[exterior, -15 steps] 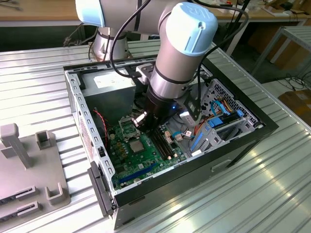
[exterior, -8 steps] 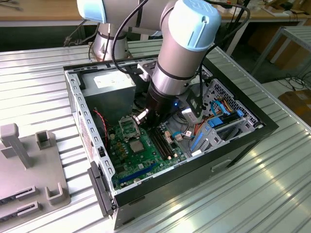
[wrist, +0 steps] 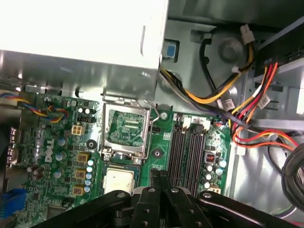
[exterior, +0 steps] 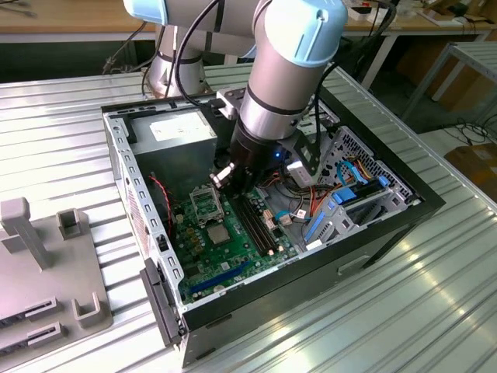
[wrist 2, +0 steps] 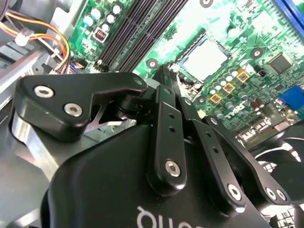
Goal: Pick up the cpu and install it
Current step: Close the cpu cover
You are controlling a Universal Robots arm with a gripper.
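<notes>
An open computer case (exterior: 404,210) is seen lying on a ribbed metal tabletop (exterior: 54,140), with the green motherboard (exterior: 221,256) exposed inside it. The claw (wrist: 160,176) is held low over the board, next to the dark memory slots (wrist: 186,152), and its two fingers are pressed together with no gap between them. Nothing is gripped between them.

The cpu (wrist: 118,180) is found lying flat on the motherboard, as a pale silvery square, just beside the claw tips in the first wrist view. It is also seen in the second wrist view (wrist 2: 205,58) a little beyond the closed fingertips (wrist 2: 164,76), and in the exterior view (exterior: 218,234) below the socket's open metal frame. The socket (wrist: 125,129) is seen under the cpu; on the side toward the grey power supply (exterior: 177,134) its metal frame stands open and the green inside is the bare motherboard, while the chip is seated in the socket beside it.

It is judged that the task is at a late stage: the cpu is already placed, the socket is filled but its frame is still open, and both the grasp and the placing are done. A grey holder block (exterior: 46,256) is placed on the tabletop at the exterior view's left.
</notes>
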